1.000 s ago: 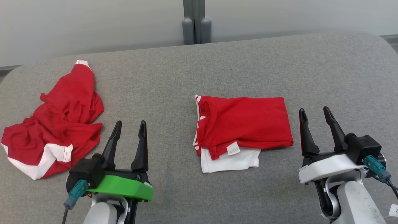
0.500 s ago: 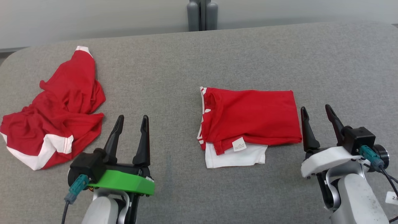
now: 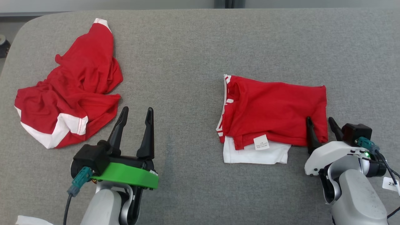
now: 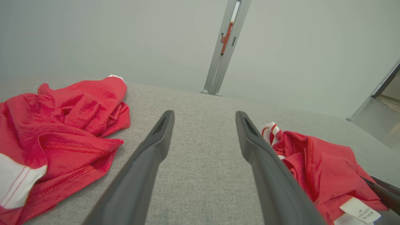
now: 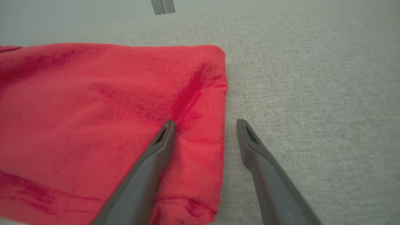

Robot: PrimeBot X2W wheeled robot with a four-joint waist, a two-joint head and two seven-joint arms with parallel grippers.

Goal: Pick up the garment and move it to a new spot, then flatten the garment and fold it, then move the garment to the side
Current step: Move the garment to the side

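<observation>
One right jaw now over garment (image 3: pixel 275 109)

Head view downward, wrist views low, sharing folded garment (image 3: pixel 272 109)

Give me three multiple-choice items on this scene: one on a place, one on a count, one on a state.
1. Where does the crumpled garment lie relative to the folded garment?
A. On top of it
B. To the robot's right of it
C. To the robot's left of it

2. How many red garments lie on the grey surface?
A. One
B. Two
C. Four

3. How is the right gripper?
A. Open, one finger over the folded garment's edge, the other over bare surface
B. Shut on the folded garment, lifting it
C. Shut on the crumpled garment

Answers: 1 C, the head view shows it far to the left, apart from the folded one. 2 B, one crumpled and one folded. 3 A, the right wrist view shows the spread pair straddling the red edge.
</observation>
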